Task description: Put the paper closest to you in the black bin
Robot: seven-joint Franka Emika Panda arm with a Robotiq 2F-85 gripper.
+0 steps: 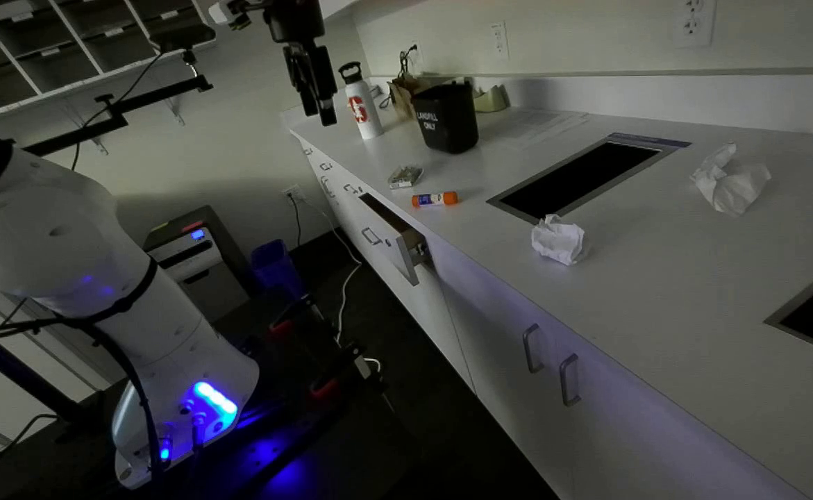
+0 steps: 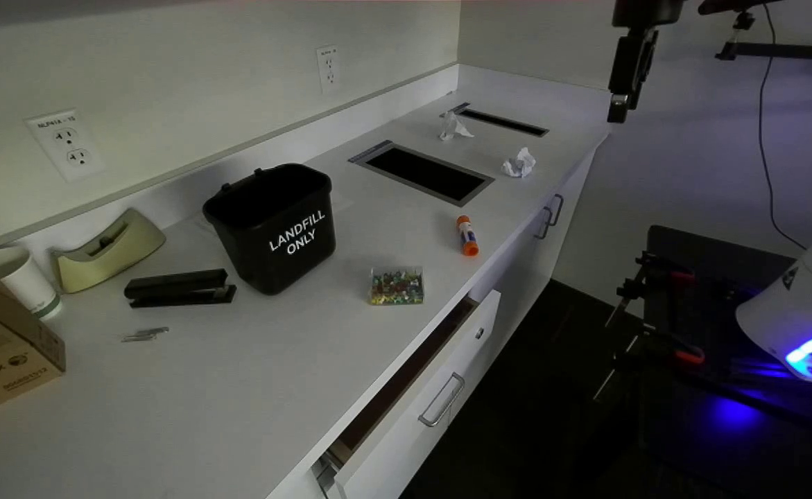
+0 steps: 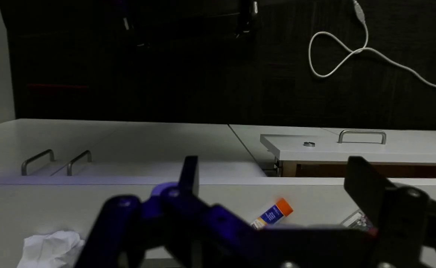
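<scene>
Two crumpled white papers lie on the counter. One paper is near the counter's front edge in both exterior views and shows at the lower left of the wrist view. The other paper lies farther back, toward the wall. The black bin, marked "LANDFILL ONLY", stands upright on the counter. My gripper hangs pointing down, high above counter level and apart from papers and bin. In the wrist view its fingers are wide apart with nothing between them.
A glue stick and a box of pins lie near the front edge, above an open drawer. A bottle, stapler, tape dispenser and cardboard box stand around the bin. Dark framed panels are set in the counter.
</scene>
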